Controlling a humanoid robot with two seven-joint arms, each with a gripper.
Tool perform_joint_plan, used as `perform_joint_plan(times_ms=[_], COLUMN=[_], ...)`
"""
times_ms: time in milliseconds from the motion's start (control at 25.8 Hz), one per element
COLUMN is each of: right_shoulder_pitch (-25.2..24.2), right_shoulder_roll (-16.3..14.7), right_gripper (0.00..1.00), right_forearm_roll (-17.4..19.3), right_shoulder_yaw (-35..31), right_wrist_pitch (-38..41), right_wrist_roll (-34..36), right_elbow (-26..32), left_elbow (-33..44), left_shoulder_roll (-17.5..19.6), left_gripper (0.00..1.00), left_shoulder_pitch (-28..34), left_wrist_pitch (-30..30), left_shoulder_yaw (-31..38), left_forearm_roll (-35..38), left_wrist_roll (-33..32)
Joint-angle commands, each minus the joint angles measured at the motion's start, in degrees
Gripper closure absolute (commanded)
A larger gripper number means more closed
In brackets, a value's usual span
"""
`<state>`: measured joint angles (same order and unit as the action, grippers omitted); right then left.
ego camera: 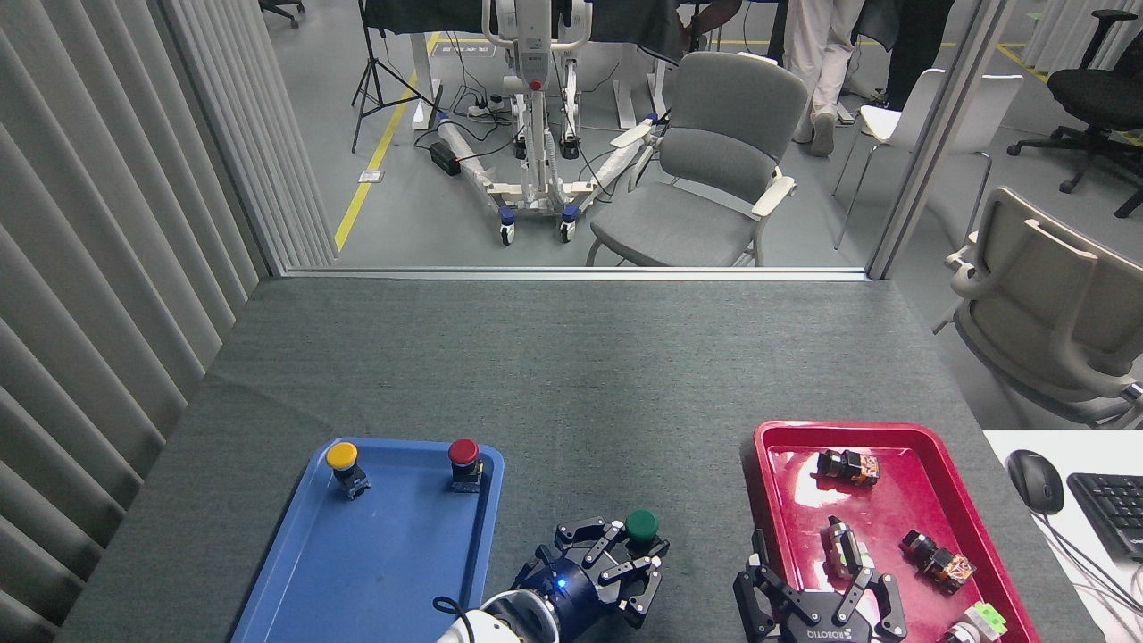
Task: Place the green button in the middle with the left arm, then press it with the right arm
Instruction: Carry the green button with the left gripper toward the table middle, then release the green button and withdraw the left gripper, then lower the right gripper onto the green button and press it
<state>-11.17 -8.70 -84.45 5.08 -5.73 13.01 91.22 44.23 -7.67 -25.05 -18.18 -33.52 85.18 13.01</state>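
The green button [641, 524] stands upright over the dark grey cloth of the middle [616, 429], between the two trays. My left gripper [637, 546] reaches in from below, its black fingers open beside the button's base with the blue light lit. My right gripper [814, 576] is at the bottom edge over the red tray's near left corner. Its fingers are spread wide with nothing between them. It is about a hand's width to the right of the button.
A blue tray [393, 572] at the left holds a yellow button [342, 457] and a red button [463, 453]. The red tray [893, 509] at the right holds several small switch parts. A mouse [1035, 480] and keyboard [1112, 509] lie on a white desk at far right.
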Motion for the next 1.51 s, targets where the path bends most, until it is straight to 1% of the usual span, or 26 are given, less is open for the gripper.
perform_joint_plan(times_ms=[0, 155, 233, 271, 349, 388, 426, 504, 581, 659, 736, 775, 853, 969, 1163, 1473], right_shoulder_pitch=[0.01, 0.10, 0.19, 0.36, 1.15, 1.33, 1.33, 2.03, 3.00, 4.05, 5.20, 5.81, 6.43, 7.31, 8.89, 10.65], right_shoulder_roll=[0.27, 0.62, 0.62, 0.62, 0.62, 0.71, 0.97, 1.23, 1.32, 1.32, 1.41, 1.59, 2.55, 3.08, 3.17, 4.49], right_gripper=[0.00, 0.01, 0.01, 0.02, 0.09, 0.13, 0.16, 0.32, 0.50, 0.67, 0.81, 0.87, 0.94, 1.00, 1.00, 1.00], right_forearm_roll=[-0.02, -0.02, -0.10, -0.19, -0.98, -1.33, -1.42, -1.51, -1.77, -2.74, -3.36, -3.88, -4.94, -5.73, -5.64, -5.64], right_shoulder_yaw=[0.02, 0.28, 0.37, 0.46, 0.54, 0.72, 0.81, 1.60, 3.00, 5.29, 7.49, 8.63, 9.86, 10.91, 13.46, 14.17], right_wrist_pitch=[0.02, 0.02, 0.02, 0.02, 0.02, 0.20, 0.37, 0.55, 0.55, 0.37, 0.20, -0.07, -0.16, -0.33, -3.76, -3.76], right_wrist_roll=[0.00, 0.00, 0.00, 0.00, 0.00, 0.00, 0.09, 0.09, 0.09, 0.09, 0.00, -0.09, -0.27, -1.23, -1.41, -1.67], right_elbow=[-0.16, -0.16, -0.16, -0.16, -0.43, -0.69, -0.78, -0.96, -1.75, -2.98, -3.50, -3.86, -4.56, -6.23, -9.22, -15.28], left_elbow=[1.82, 2.52, 5.60, 8.50, 17.90, 23.61, 29.32, 38.29, 42.69, 42.52, 42.69, 43.22, 43.92, 44.10, 43.83, 43.57], left_shoulder_roll=[0.20, 0.20, 0.46, 1.08, 5.12, 7.75, 9.34, 10.92, 11.01, 11.10, 11.10, 11.10, 11.10, 11.19, 11.10, 11.10], left_gripper=[0.00, 0.00, 0.00, 0.00, 0.00, 0.00, 0.00, 0.00, 0.00, 0.00, 0.00, 0.00, 0.00, 0.00, 0.00, 0.00], left_shoulder_pitch=[0.88, 1.23, 1.93, 3.34, 8.34, 11.68, 16.34, 25.92, 31.55, 32.34, 32.52, 32.87, 32.87, 32.87, 32.87, 32.87], left_wrist_pitch=[0.17, 0.34, 0.87, 1.31, 2.98, 4.73, 7.46, 13.35, 15.90, 15.90, 15.81, 15.81, 15.90, 15.90, 16.51, 16.16], left_shoulder_yaw=[0.21, 0.30, 0.56, 1.27, 5.66, 8.91, 12.42, 19.19, 24.73, 28.86, 30.09, 30.18, 30.27, 30.36, 30.53, 31.24], left_forearm_roll=[-0.45, -0.54, -0.54, -0.63, -1.68, -2.03, -2.38, -2.47, -2.47, -2.47, -2.56, -2.47, -2.47, -2.47, -2.56, -2.74], left_wrist_roll=[0.35, 0.35, 0.35, -0.09, -0.79, -0.97, -0.97, -0.97, -0.79, -0.88, -1.06, -1.15, -1.23, -1.23, -1.41, -1.41])
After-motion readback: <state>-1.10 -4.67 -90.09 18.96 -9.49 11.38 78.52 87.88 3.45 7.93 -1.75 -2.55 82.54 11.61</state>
